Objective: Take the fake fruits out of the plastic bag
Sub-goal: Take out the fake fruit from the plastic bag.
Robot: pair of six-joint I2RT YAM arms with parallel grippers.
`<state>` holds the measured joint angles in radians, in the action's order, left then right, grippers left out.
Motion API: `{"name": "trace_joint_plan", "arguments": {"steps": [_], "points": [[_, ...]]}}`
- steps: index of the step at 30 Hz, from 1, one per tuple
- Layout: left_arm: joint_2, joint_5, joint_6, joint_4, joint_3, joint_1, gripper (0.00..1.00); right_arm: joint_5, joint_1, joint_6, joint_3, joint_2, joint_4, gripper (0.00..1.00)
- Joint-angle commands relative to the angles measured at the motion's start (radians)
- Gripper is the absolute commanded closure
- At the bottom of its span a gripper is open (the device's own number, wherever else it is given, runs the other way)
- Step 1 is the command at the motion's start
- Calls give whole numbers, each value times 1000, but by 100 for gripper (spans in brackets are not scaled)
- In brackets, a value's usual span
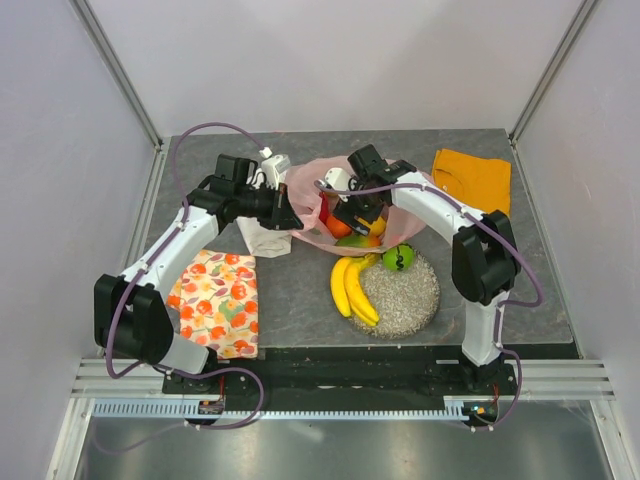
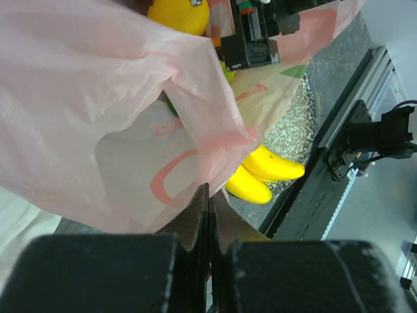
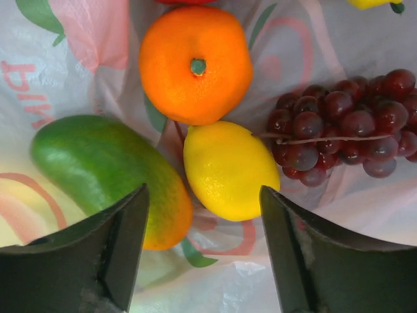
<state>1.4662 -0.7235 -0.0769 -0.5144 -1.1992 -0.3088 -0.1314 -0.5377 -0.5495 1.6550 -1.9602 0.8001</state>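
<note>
The grey table (image 1: pixel 300 290) carries everything. At its far middle sits the pink plastic bag (image 1: pixel 310 185), with both arms reaching to it. The top view alone shows the surroundings: a fruit-patterned cloth (image 1: pixel 215 300) at the near left, an orange cloth (image 1: pixel 472 180) at the far right, and a white cloth (image 1: pixel 262 238) just beside the bag's left side. A glittery silver dish (image 1: pixel 405 295) lies near the bag's front.

Two fruits are already out. The banana bunch (image 1: pixel 350 288) lies across the dish's left rim, and the green round fruit (image 1: pixel 398 258) rests at its far edge.

The left gripper (image 1: pixel 293 217) meets the bag's left rim. Only the left wrist view shows its jaws pressed together on a gathered fold of the film (image 2: pixel 215 156). Past that fold the same view catches the bananas (image 2: pixel 264 173) on the dish (image 2: pixel 293 124).

The right gripper (image 1: pixel 352 215) reaches down into the bag's mouth, hiding most of the contents from above. Its wrist view looks inside, where its fingers (image 3: pixel 111 261) stand spread and hold nothing. On the printed film (image 3: pixel 85 39) lie the mango (image 3: pixel 104 173), the grapes (image 3: pixel 345 130), the orange (image 3: pixel 195 62) and a yellow fruit (image 3: pixel 228 169). The yellow fruit sits between the fingers, touching the mango and the orange.
</note>
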Motion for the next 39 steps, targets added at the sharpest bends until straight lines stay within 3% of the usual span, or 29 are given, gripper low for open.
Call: {"name": "trace_joint_plan", "arguments": {"steps": [1,2,6,22,28,39], "points": [[0,-4,19,30,-2,2,98,-69,-7,-70,38,-22,33,17],[0,-5,17,31,-2,4,98,-82,-11,-76,46,-31,46,13],[-1,-2,14,36,0,4,98,-97,-27,-102,75,-81,111,11],[29,1,8,45,-46,2,98,-183,-28,-115,170,-14,162,17],[45,-4,2,53,-65,4,98,-304,-42,-219,207,-9,307,18],[55,1,-1,62,-95,2,98,-220,-57,-248,144,-88,304,25]]}}
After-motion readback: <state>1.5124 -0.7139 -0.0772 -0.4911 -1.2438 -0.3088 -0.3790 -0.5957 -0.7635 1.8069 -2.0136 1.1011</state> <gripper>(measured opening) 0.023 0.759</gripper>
